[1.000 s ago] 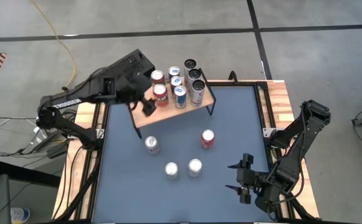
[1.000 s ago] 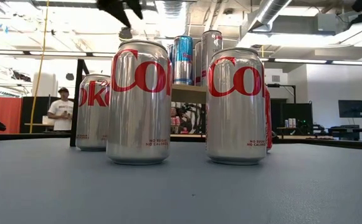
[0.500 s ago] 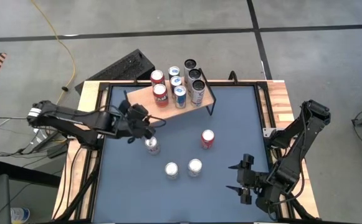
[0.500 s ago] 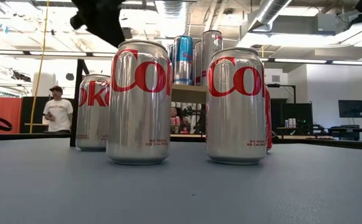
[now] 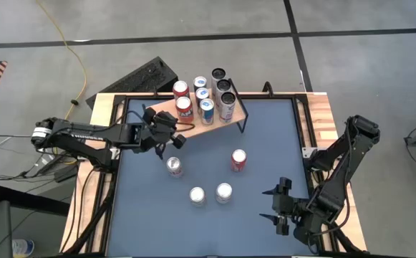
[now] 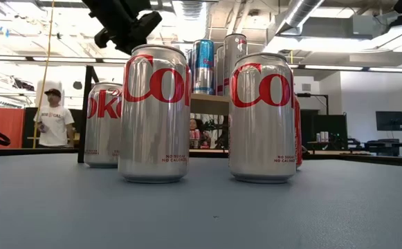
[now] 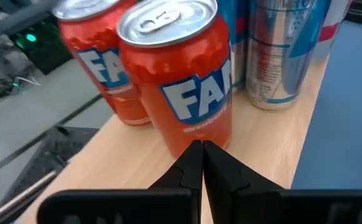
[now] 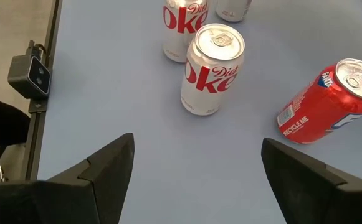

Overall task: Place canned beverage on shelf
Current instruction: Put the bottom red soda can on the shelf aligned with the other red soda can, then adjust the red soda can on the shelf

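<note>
The shelf (image 5: pixel 197 115) stands at the upper middle of the blue table (image 5: pixel 208 222), its wooden top crowded with cans. The left gripper (image 5: pixel 170 137) hovers over its left front part, fingers pressed together, empty. The right gripper (image 5: pixel 276 204) waits lower right, spread wide. A person (image 6: pixel 50 121) stands in the room behind.

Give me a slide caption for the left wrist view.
Shut, empty left gripper faces two orange Fanta cans on the shelf.
</note>
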